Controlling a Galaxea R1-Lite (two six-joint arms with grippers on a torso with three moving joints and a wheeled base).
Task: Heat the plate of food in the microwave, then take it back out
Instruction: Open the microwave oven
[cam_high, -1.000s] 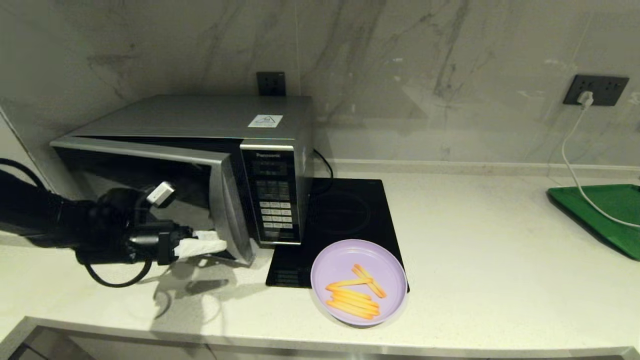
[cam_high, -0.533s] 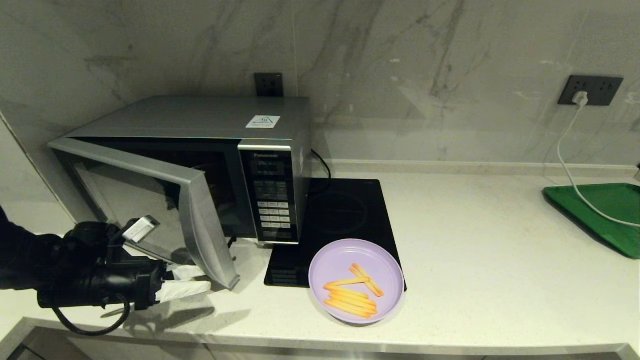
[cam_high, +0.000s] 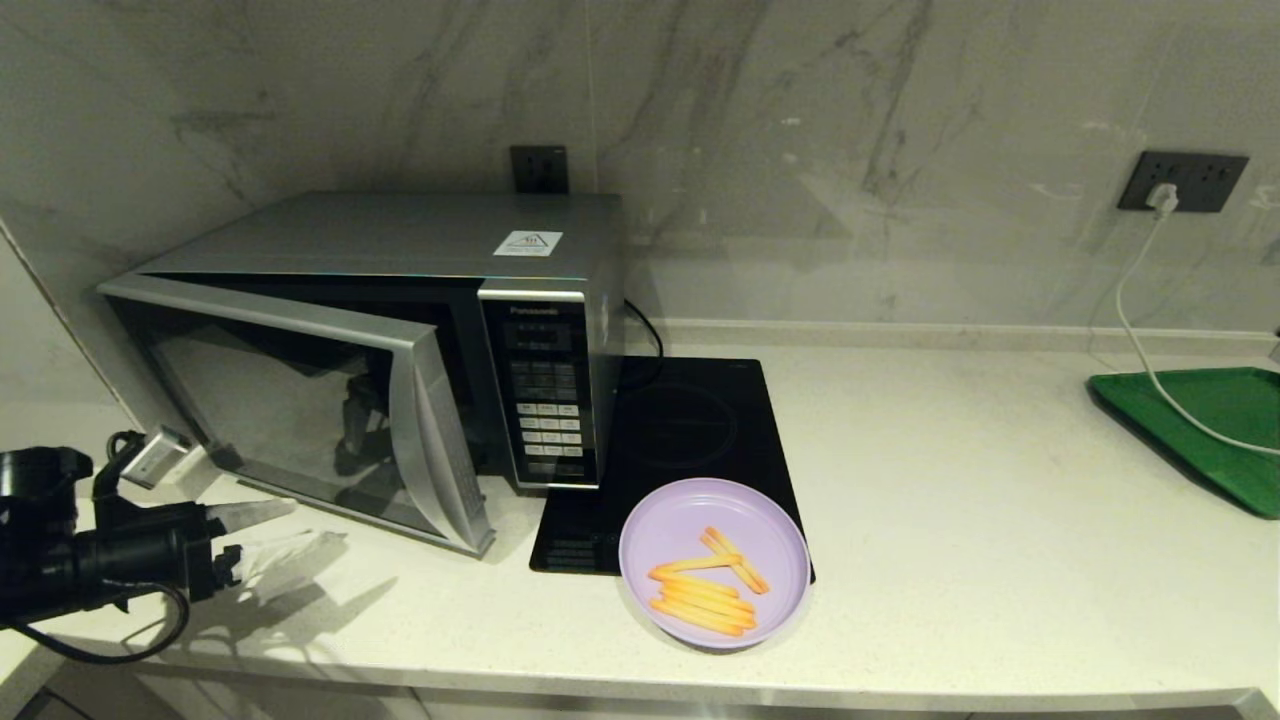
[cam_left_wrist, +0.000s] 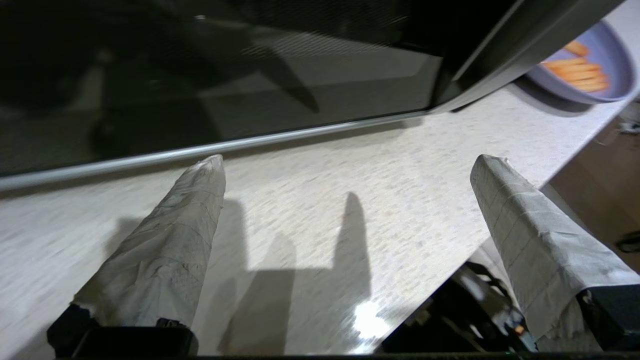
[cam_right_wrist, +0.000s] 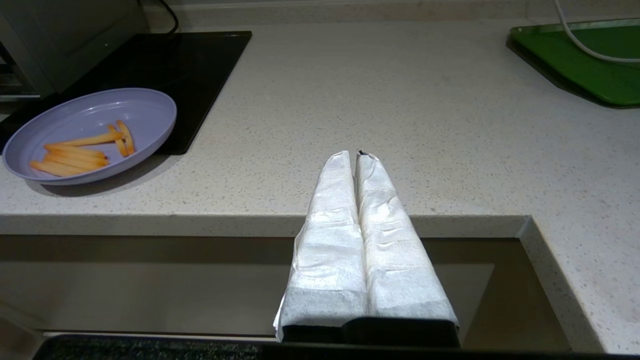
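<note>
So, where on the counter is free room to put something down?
The widest bare patch of the pale stone counter lies between the flat black glass hob and the green rectangular tray. It is clear; left of it, beyond the hob, stands the half-open silver microwave, with the open left gripper beside its door and the round lilac plate of fries overlapping the hob.

Black induction hob mid counter; green tray far right w/ white cable

Microwave: brushed silver metal casing, glossy dark glass door reflecting the scene. Worktop: pale speckled stone, lightly polished. Plate of food: smooth lilac plastic, slight sheen. Induction hob: glossy black glass. Left tool and right tool: fingers wrapped in creased white cloth-like tape.
</note>
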